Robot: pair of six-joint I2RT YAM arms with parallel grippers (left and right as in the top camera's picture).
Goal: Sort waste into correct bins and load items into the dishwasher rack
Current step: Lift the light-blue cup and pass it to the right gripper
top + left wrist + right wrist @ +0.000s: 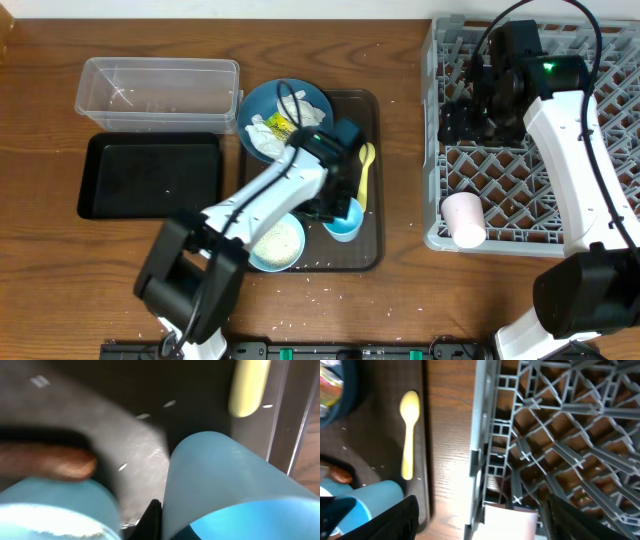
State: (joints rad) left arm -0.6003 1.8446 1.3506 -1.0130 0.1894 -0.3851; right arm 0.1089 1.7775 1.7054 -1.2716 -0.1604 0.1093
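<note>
The blue cup [343, 224] is a small, thin-walled plastic piece. It should be light and stiff, but smooth enough to slip or swing round a shallow grip, so the sound hold is a pinch across the wall at the rim, one finger inside and one outside, set deep enough to stop it rocking. It is pale blue and plain with a round open mouth. It sits at the lower right of the brown tray [372, 150], its side filling the left wrist view, and whether it is upright or tipped I cannot tell. The left gripper [335, 210] is closed right on it and appears to be pinching the wall. Only one dark finger [152, 520] shows against the cup's outside, so the hold is a judgement. Just beside the cup lie a brownish carrot [50, 460] and a bowl [276, 243] of rice. A yellow spoon [365, 170] lies just above it on the tray, and a blue plate [262, 105] carries paper wads and a wrapper. Further left are the clear tub [158, 95] and the black tray [150, 175]. To the right, well apart, stands the grey rack [440, 150] with a pink cup [465, 218] in its near corner. The right gripper [462, 120] hangs over it with its fingers spread wide, holding nothing.
</note>
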